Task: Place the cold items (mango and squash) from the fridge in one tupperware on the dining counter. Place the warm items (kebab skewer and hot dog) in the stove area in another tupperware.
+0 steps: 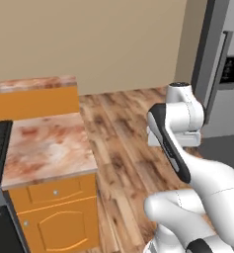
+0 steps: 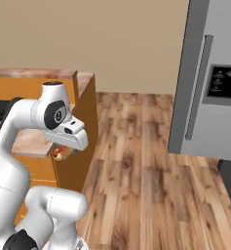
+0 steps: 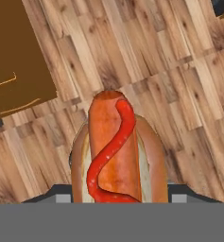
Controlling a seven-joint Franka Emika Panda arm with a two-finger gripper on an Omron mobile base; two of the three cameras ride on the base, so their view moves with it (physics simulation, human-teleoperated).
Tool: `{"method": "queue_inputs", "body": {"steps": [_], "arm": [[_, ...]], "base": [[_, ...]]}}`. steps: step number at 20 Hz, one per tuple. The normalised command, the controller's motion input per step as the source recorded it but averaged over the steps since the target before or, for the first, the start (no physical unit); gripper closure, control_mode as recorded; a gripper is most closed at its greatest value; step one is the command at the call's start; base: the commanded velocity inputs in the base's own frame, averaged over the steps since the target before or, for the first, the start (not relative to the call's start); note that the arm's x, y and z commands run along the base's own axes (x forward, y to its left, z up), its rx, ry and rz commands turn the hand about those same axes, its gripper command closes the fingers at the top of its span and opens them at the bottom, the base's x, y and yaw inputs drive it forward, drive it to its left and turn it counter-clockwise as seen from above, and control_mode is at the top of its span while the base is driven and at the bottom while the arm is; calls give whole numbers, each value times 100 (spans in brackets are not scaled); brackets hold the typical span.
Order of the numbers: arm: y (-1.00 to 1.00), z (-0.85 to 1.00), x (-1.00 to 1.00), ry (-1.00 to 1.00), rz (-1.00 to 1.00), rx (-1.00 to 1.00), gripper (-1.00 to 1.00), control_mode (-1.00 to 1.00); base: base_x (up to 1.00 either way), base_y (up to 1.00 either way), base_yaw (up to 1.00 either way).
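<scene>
Your hand (image 2: 63, 151) is clamped on the hot dog (image 3: 117, 151), which sits low in the middle of the hand view, over bare wood floor (image 3: 179, 94). Jolt it and it drops, with no bench (image 1: 47, 146) beneath.

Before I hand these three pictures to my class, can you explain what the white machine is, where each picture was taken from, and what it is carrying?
The white machine is a robot arm on a base that drives, in a rendered kitchen. Two pictures come from cameras behind it, left and right. The third looks along its tool. That tool is shut on the hot dog, carried above the wooden floor; the right picture shows it under the hand. Beside the arm stands a marbled counter on orange cabinets, and the grey fridge is opposite.
</scene>
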Motion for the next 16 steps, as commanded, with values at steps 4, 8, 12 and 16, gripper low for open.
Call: {"method": "queue_inputs", "body": {"steps": [4, 8, 12, 16], "arm": [[0, 0, 0, 0, 0, 0, 100, 100], [0, 0, 0, 0, 0, 0, 100, 100], [0, 0, 0, 0, 0, 0, 100, 100], [0, 0, 0, 0, 0, 0, 100, 100]], "base": [[79, -40, 10], [65, -46, 23], [50, -55, 11], [64, 11, -13]]}}
